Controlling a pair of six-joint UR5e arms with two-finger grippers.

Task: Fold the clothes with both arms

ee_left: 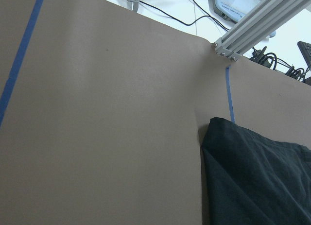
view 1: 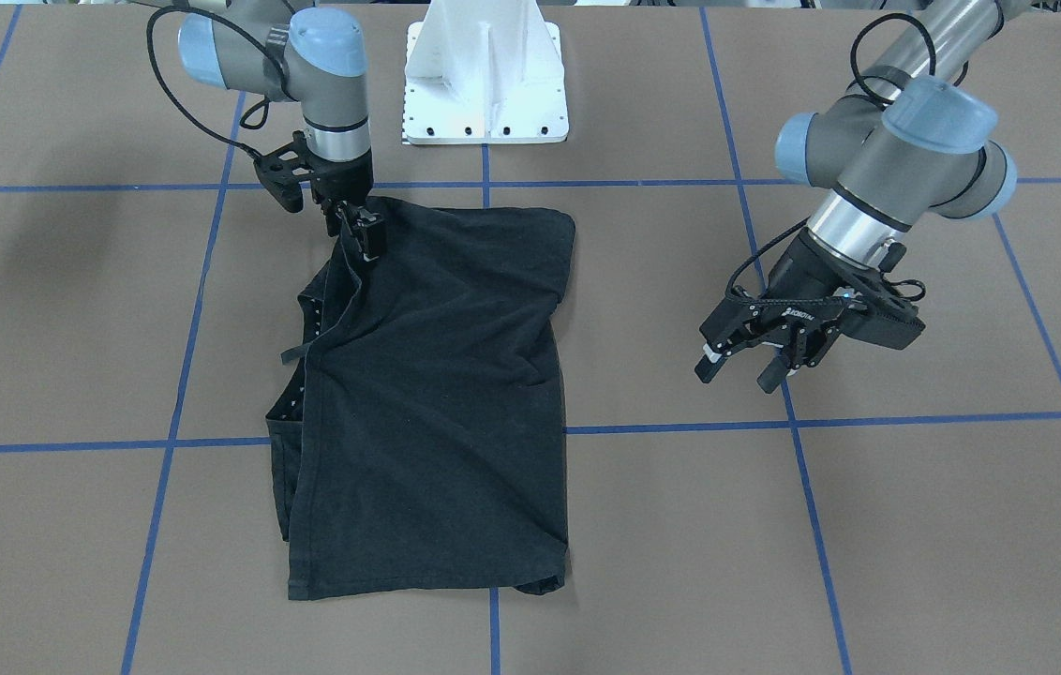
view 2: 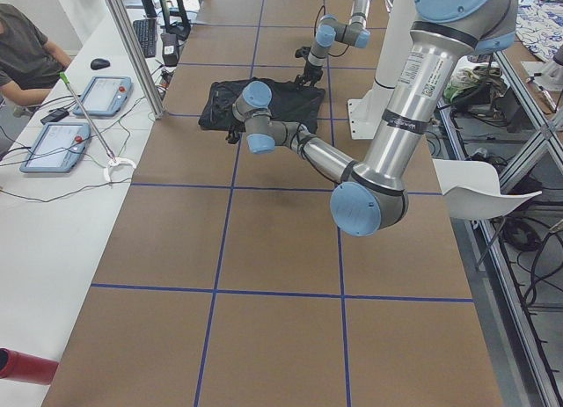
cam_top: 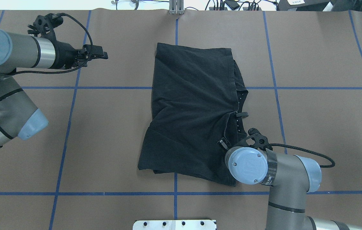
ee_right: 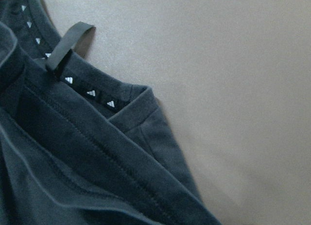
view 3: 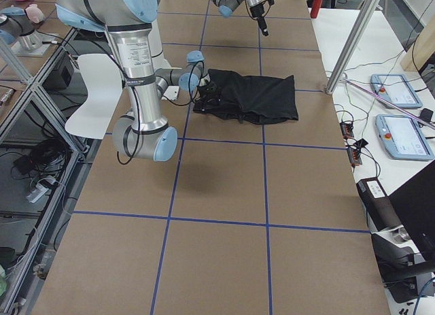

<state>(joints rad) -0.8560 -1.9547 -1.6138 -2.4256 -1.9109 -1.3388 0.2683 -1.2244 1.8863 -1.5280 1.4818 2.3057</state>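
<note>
Finding: the black T-shirt (view 1: 437,394) lies folded into a rough rectangle in the middle of the desk (view 1: 915,525), with its collar (ee_right: 92,94) and hanging loop (ee_right: 68,43) poking out past one long edge.

My right gripper (view 1: 360,230) is at the T-shirt's collar-side corner nearest the white base (view 1: 485,84). I cannot tell whether it is pinching cloth or only resting on it. My left gripper (view 1: 739,373) hangs spread and empty, well apart from the T-shirt on the side away from the collar.

Risks:
- If my right gripper catches only the top layer, a lift would likely peel the fold open.
- Pulling from one corner with no hold at any other could drag the T-shirt askew.
- The loose collar layers may bunch under the next fold.

Not verifiable:
- My own wrist joint covers the right gripper's fingers from overhead, and the right wrist camera shows only cloth and bare desk.
- No logo shows except inside the collar.
- How many layers are stacked, and how the sleeves lie, is hidden.
</note>
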